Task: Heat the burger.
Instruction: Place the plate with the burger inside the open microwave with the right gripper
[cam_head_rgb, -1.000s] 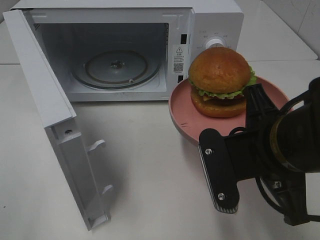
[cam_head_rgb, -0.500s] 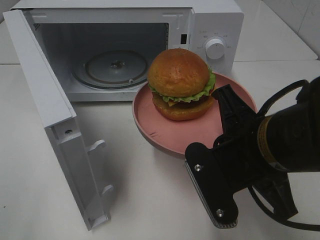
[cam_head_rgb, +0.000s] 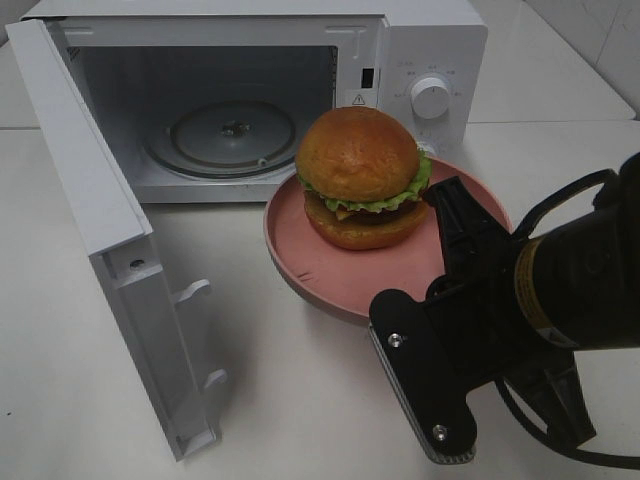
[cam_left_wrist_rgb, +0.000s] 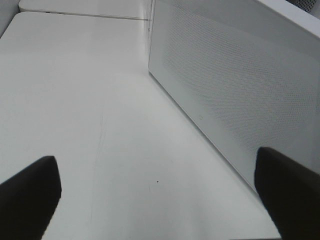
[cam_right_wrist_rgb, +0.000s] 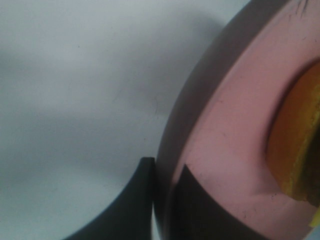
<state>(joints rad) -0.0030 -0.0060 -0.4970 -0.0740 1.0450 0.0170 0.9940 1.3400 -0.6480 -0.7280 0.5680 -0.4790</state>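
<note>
The burger sits on the pink plate at frame centre, in front of the open microwave. The right claw pinches the plate's rim; the left claw gapes wide, empty.

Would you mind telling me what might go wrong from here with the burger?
1. The jaws pinch only one edge of the pink plate, so it may tip or slip under the off-centre load.
2. The burger stands tall on the plate; a tilt could slide or topple it.
3. The plate looks wide beside the microwave opening and could clip its frame.
</note>
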